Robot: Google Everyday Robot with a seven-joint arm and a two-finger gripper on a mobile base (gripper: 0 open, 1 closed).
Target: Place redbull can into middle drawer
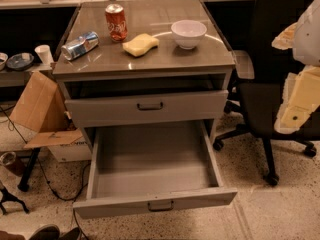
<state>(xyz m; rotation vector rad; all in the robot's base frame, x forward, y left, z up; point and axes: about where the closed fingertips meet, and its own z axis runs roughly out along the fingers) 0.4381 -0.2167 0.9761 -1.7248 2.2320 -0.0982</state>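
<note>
Redbull can [80, 45] on its side, L edge of surface [207, 55], near cola can [116, 22]. Mid drawer [150, 171] pulled open. End effector [298, 101] far R, by chair [270, 44]; open.

White arm [311, 31], cream-yellow jaws at right edge, dark dot

My gripper [299, 101] hangs at the right edge, before the black chair [280, 44], well apart from the cabinet. Middle drawer [150, 156] stands out, open from above; the upper drawer front [147, 115] overhangs its rear. Redbull can [80, 45] lies clear on its left side, red cola can [116, 22] near on its right.
</note>
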